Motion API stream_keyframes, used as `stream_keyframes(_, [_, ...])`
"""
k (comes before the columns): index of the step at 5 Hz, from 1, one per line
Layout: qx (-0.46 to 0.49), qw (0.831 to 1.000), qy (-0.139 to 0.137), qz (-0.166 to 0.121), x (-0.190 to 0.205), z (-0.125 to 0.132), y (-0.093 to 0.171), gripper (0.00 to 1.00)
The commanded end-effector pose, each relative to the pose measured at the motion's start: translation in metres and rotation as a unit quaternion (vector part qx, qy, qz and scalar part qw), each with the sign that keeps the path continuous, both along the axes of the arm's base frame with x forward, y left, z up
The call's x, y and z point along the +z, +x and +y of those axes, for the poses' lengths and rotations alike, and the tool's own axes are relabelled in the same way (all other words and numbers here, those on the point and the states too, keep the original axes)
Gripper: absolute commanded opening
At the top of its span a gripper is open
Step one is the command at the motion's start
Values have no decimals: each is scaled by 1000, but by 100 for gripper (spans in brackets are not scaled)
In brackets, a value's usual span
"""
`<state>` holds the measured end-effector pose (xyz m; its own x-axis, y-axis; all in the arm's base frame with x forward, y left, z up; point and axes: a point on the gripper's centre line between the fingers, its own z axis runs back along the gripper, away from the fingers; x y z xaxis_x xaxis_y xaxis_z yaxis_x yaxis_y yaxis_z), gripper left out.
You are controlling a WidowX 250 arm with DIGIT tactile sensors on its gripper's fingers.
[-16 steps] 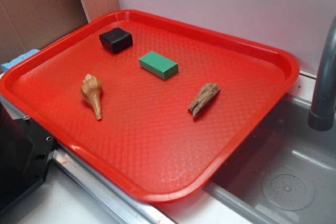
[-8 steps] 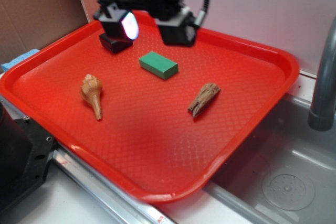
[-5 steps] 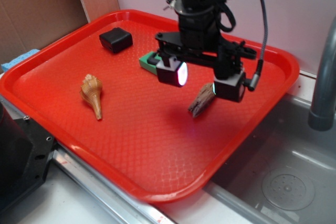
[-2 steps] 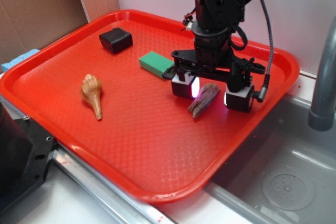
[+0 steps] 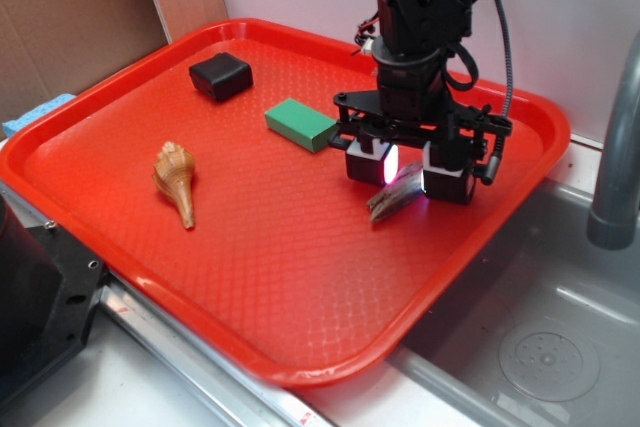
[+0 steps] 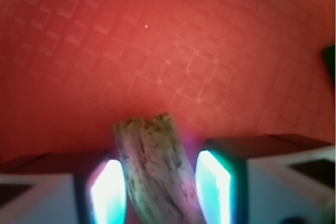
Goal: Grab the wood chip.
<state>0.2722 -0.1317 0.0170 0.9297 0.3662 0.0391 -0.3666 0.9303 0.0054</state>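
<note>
The wood chip (image 5: 392,198), a grey-brown grooved splinter, lies on the red tray (image 5: 100,157) at its right side. My gripper (image 5: 407,179) is lowered over it, open, with one finger on each side of the chip. In the wrist view the chip (image 6: 155,166) runs up between the two glowing pads (image 6: 109,187). The left pad is right against it and a thin gap shows at the right pad. The chip's far end pokes out past the fingers, and its near end is hidden below the frame.
A green block (image 5: 300,124) lies just left of the gripper. A black block (image 5: 221,76) sits at the tray's back left and a tan seashell (image 5: 176,179) at the left. A metal sink (image 5: 540,337) and a grey faucet pipe (image 5: 618,147) stand to the right.
The arm came in from the back left, crossed over the green block and came down over the wood chip. In the last moment its fingers have narrowed around the chip.
</note>
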Motion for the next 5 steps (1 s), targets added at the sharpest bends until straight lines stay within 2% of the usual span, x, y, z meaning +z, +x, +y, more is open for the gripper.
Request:
stream_keyframes(1, [-2, 1000, -4, 6, 2, 11, 0, 0])
stream_keyframes(3, [-89, 995, -42, -15, 70, 40, 0, 0])
stream_keyframes(4, [-113, 993, -35, -20, 105, 58, -7, 0])
stream_keyframes(5, [-104, 993, -45, -27, 136, 81, -21, 0])
